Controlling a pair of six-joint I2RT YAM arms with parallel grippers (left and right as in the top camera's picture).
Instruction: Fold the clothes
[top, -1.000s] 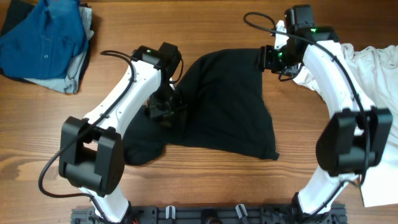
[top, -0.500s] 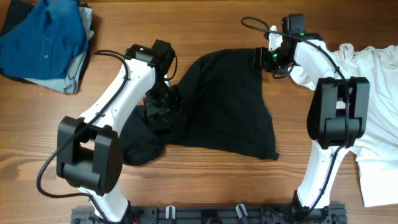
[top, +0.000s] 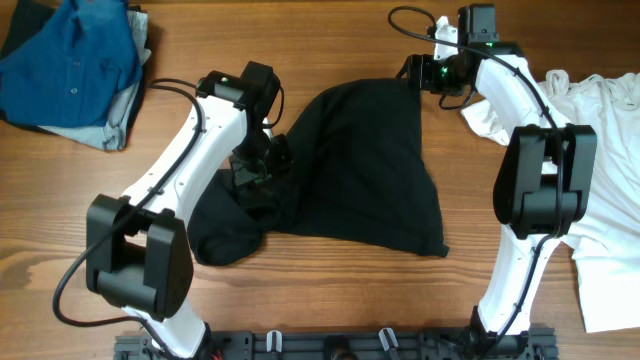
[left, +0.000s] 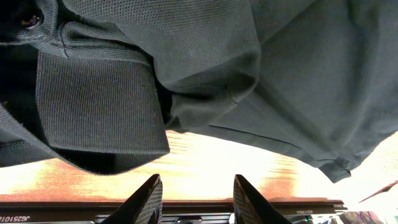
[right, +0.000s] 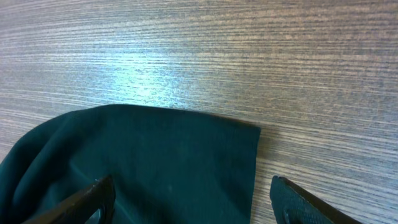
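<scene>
**Black T-shirt lies rumpled mid-desk, both pincers apart and gripping nothing**

The black T-shirt is spread across the middle of the wooden desk, between the two arms. Most of it forms a broad, uneven sheet. Its lower left part is bunched into a thick rounded fold, and its lower right corner tapers to a point.

The left pincer sits over the shirt's left edge. In the left wrist view its fingers stand moderately apart, with bare wood showing in the gap and nothing clamped between them. Just beyond the tips the dark cloth is heaped in folds, with a ribbed band lying on top.

The right pincer is at the shirt's upper right corner, near the far edge of the desk. In the right wrist view its fingers are spread wide to either side of that corner, which lies flat on the wood with a straight hem on its right. The cloth is not pinched.

A blue buttoned shirt is heaped at the far left corner. A white T-shirt lies along the right side, well apart from the blue one.
</scene>
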